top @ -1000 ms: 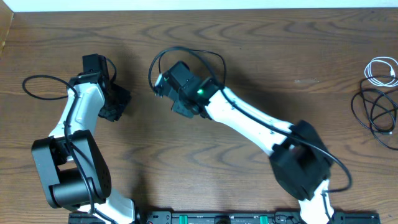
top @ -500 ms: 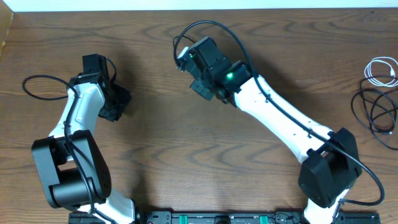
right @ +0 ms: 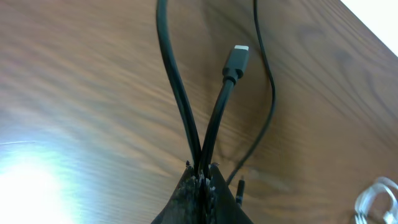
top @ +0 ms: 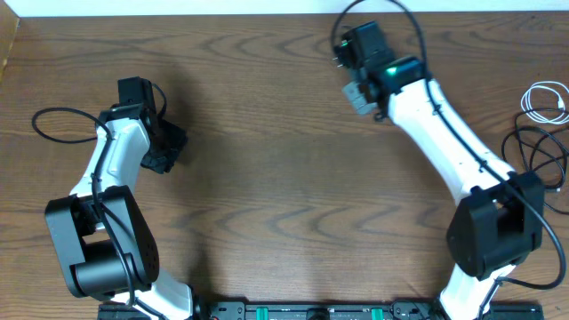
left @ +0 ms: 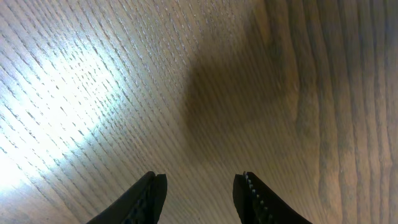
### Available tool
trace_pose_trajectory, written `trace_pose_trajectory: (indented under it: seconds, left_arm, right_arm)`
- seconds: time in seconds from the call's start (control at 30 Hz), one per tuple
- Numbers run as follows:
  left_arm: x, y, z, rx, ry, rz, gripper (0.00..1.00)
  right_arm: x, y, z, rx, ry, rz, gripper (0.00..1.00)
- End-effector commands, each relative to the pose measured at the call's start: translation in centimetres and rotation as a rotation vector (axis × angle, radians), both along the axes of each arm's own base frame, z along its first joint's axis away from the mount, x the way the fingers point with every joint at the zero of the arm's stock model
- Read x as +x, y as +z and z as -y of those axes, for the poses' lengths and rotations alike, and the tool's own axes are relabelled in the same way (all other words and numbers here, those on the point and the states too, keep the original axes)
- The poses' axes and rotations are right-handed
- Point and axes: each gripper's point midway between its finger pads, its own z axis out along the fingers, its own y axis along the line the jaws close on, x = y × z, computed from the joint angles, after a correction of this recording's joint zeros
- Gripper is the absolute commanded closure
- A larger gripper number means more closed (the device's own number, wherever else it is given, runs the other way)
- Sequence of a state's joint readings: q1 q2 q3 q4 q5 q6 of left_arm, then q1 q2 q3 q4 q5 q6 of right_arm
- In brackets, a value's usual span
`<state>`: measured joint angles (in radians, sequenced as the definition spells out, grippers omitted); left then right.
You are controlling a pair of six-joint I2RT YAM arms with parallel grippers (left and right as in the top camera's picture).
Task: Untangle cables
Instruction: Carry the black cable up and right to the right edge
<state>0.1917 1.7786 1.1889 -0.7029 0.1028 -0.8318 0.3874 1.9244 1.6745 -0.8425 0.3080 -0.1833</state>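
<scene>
The wooden table [top: 267, 204] fills the overhead view. The right arm [top: 444, 133] stretches from its base at 5 o'clock up to about 1 o'clock, where the right gripper [top: 341, 52] sits near the far edge. The left arm [top: 111, 164] is bent at 9 o'clock, with the left gripper [top: 167, 149] over bare wood.

A loose coil of black cables [top: 536, 158] lies at the 3 o'clock edge of the table, well apart from both grippers. The white cable [top: 542, 96] is a small loop just to its 12 o'clock side.

In the right wrist view the right gripper [right: 200, 177] is pinched tight on a held black cable [right: 177, 93], doubled into two strands. Their long axis runs from the pinch at 6 o'clock up toward 12 o'clock. One strand ends in a plug [right: 236, 59] pointing to about 1 o'clock. A thin black cord [right: 271, 93] curves beside them, and the white cable [right: 373, 199] shows at 4 o'clock.

In the left wrist view the left gripper [left: 200, 193] has its fingers apart, with only wood between them.
</scene>
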Motion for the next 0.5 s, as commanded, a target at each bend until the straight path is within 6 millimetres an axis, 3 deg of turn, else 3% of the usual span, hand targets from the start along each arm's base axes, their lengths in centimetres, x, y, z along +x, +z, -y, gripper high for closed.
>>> trace_pose_trajectory:
  seconds: [0.0,0.2,0.3,0.47]
  left_arm:
    - [0.2,0.1,-0.1,0.005,0.001,0.001,0.59]
    - [0.2,0.1,-0.1,0.006,0.001,0.001,0.59]
    - [0.2,0.1,-0.1,0.006,0.001,0.001,0.59]
    - [0.2,0.1,-0.1,0.006,0.001,0.000,0.59]
  right_arm:
    - [1.1,0.7,6.1,-0.048,-0.171,0.035,0.99]
    - [1.5,-0.7,16.3,0.010,-0.379,0.009,0.99]
    - [1.2,-2.2,17.1,0.177,-0.376,-0.038,0.99]
    - [-0.3,-4.1,19.5,0.209,-0.434,-0.087,0.99]
